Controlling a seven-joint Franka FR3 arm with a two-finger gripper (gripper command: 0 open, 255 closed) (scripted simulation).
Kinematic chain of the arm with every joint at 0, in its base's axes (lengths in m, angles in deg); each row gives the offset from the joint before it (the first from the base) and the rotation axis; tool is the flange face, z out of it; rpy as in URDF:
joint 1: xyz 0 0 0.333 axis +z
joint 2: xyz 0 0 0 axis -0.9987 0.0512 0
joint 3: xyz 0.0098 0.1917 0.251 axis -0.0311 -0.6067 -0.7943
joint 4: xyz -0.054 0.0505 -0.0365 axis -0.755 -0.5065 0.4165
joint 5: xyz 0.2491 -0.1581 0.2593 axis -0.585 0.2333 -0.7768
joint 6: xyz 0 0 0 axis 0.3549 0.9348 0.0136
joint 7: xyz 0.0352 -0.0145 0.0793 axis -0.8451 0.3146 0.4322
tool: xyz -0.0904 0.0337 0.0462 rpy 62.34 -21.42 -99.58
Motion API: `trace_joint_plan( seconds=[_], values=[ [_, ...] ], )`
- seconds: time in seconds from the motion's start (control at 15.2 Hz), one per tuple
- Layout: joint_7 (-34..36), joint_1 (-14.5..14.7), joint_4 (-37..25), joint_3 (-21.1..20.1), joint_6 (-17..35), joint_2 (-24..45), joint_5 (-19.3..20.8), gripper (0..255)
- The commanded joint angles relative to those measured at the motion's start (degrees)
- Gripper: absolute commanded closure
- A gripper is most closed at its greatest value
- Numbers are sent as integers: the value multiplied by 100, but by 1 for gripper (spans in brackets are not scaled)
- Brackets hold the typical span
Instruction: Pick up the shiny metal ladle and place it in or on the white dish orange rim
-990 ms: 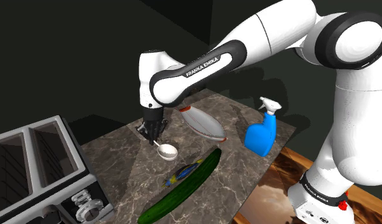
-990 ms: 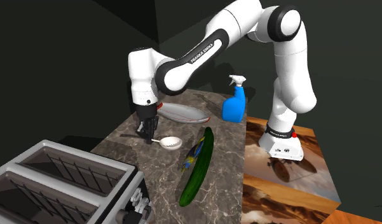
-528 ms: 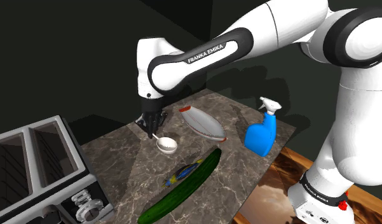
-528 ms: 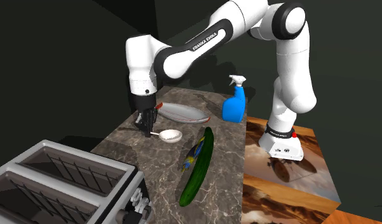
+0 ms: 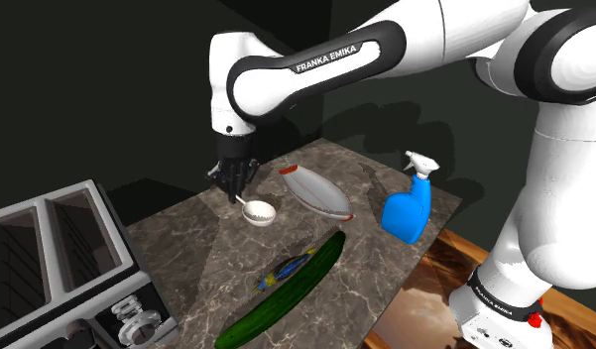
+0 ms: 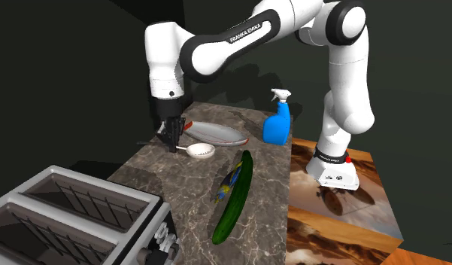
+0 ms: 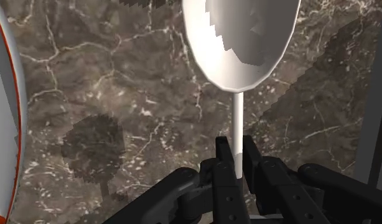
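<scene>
Gripping the ladle (image 7: 240, 44) by its handle, the tool (image 7: 235, 159) points the bowl ahead; the dish (image 7: 0, 127) lies close alongside.

This is looking like a home kitchen: a dark veined stone countertop (image 5: 186, 248) is carrying a boxy silver two-slot toaster (image 5: 53, 253), a long green cucumber (image 5: 291, 292) and an oval white dish with an orange rim (image 5: 315, 190). A blue plastic spray bottle (image 5: 410, 210) is standing upright near the counter's edge.
</scene>
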Motion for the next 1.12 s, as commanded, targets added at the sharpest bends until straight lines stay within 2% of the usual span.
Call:
trace_joint_plan(
  seconds=[0.0,0.53,1.06],
  values=[
    [12,0,-120,-6,-155,-35,-10,255],
    [-1155,-726,1312,275,-25,-1278,-606,255],
    [-2338,-1251,2248,811,-156,-2200,-916,255]
  ],
)
